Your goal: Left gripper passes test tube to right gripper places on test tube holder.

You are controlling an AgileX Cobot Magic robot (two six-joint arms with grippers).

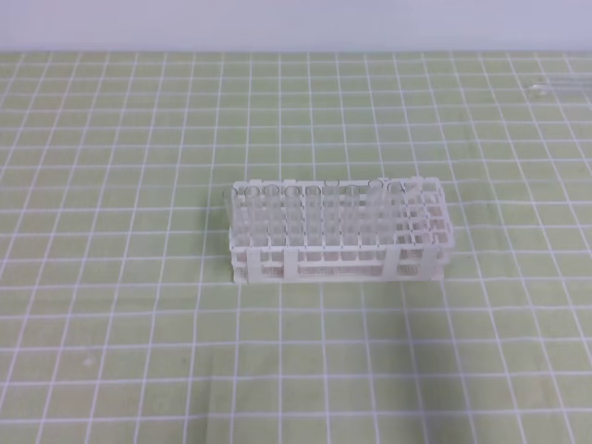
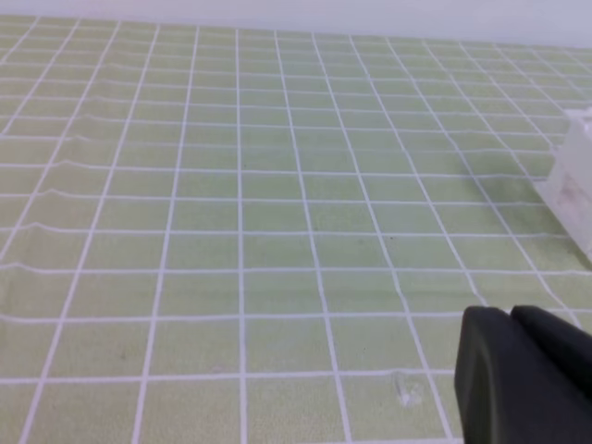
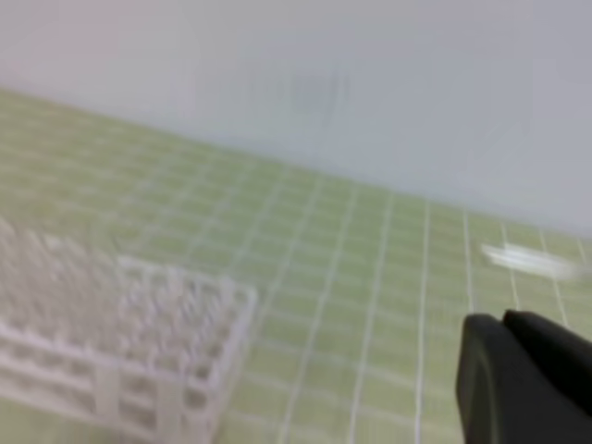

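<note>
Where tubes stand: white lattice holder [image 1: 340, 242]

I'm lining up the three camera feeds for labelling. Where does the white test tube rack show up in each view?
Exterior high: the test tube holder stands near the middle of the picture, tubes filling most of its holes.
Left wrist: only a white corner of it shows at the right edge.
Right wrist: it sits at the lower left, blurred.
Shared landmark: the green mat with white grid lines lies under it in all three views.

White test tube holder [image 1: 340, 242], green white-gridded mat [image 1: 139, 324], black right end effector [image 3: 518, 375].
</note>
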